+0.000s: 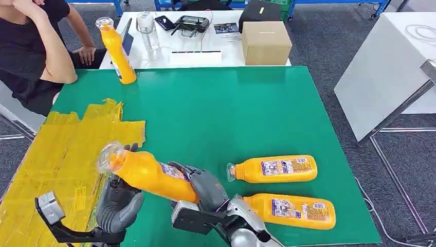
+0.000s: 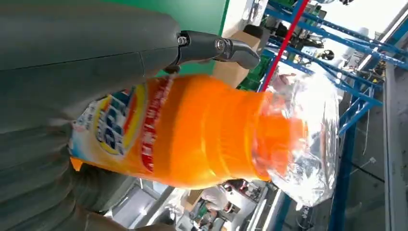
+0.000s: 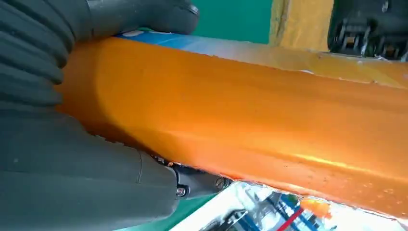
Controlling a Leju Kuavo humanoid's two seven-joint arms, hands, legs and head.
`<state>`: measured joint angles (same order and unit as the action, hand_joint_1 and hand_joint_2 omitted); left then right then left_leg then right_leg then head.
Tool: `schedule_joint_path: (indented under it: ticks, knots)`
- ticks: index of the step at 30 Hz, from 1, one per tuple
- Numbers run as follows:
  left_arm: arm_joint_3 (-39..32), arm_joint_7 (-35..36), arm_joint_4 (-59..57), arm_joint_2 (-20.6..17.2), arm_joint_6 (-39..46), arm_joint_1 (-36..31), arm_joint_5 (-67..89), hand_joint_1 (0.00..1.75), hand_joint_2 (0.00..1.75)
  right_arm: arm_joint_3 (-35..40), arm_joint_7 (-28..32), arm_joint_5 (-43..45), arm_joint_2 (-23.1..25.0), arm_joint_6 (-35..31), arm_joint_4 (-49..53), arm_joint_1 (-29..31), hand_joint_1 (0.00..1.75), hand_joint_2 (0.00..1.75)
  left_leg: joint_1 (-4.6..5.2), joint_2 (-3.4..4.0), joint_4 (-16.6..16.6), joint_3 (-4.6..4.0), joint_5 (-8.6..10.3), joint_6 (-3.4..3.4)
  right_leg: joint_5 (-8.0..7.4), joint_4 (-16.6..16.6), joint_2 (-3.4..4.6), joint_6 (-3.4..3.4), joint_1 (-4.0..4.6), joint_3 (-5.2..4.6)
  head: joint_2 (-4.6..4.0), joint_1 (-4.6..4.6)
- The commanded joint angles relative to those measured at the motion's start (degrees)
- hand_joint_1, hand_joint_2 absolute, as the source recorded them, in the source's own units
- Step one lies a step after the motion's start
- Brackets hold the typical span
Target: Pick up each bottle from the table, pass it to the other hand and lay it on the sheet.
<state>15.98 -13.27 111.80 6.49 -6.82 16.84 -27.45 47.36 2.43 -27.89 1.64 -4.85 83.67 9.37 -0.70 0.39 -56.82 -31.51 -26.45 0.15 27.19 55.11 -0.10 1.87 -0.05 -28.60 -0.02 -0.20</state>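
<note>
An orange bottle (image 1: 149, 175) with a clear cap hangs tilted over the near left of the green table (image 1: 231, 113), cap toward the yellow sheet (image 1: 67, 149). My right hand (image 1: 205, 188) grips its base end (image 3: 240, 125). My left hand (image 1: 119, 203) is open below the neck end, thumb and fingers (image 2: 216, 46) spread. Two more orange bottles lie flat at the near right, one (image 1: 277, 169) behind the other (image 1: 290, 211). Another bottle (image 1: 117, 51) stands upright at the far left corner.
A person in black (image 1: 36, 51) sits at the far left beside the upright bottle. A cardboard box (image 1: 266, 42), a clear cup and devices sit on the white table beyond. A white table (image 1: 385, 67) stands to the right.
</note>
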Motion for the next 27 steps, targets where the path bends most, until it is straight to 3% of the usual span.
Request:
schedule_joint_path:
  ticks: [1,14,27]
  knots:
    - [1.07,0.33,-1.66,-2.06,-0.14,-0.38,-0.24,0.0,1.75,2.58,-0.28,0.05,-0.74,0.4,-3.33,3.03,1.75,1.75,0.02,0.01,0.05,0.09,-0.01,0.02,0.0,-0.04,0.04,0.0,-0.02,0.08,0.0,0.02]
    - [-1.58,0.21,-4.07,-1.32,-0.5,-1.6,0.74,0.0,1.75,9.5,0.87,2.34,-0.43,6.39,-3.99,5.84,1.75,1.75,0.04,0.01,0.08,0.11,0.01,0.02,-0.01,-0.05,0.03,-0.01,-0.03,0.08,0.0,0.02]
    - [-2.01,0.29,-5.74,-1.06,0.41,-2.06,1.4,0.0,1.75,10.43,1.17,4.5,0.07,6.79,-2.96,6.82,1.75,1.75,0.03,-0.01,0.08,0.12,0.02,0.02,-0.01,-0.05,0.02,-0.02,-0.03,0.1,0.0,0.02]
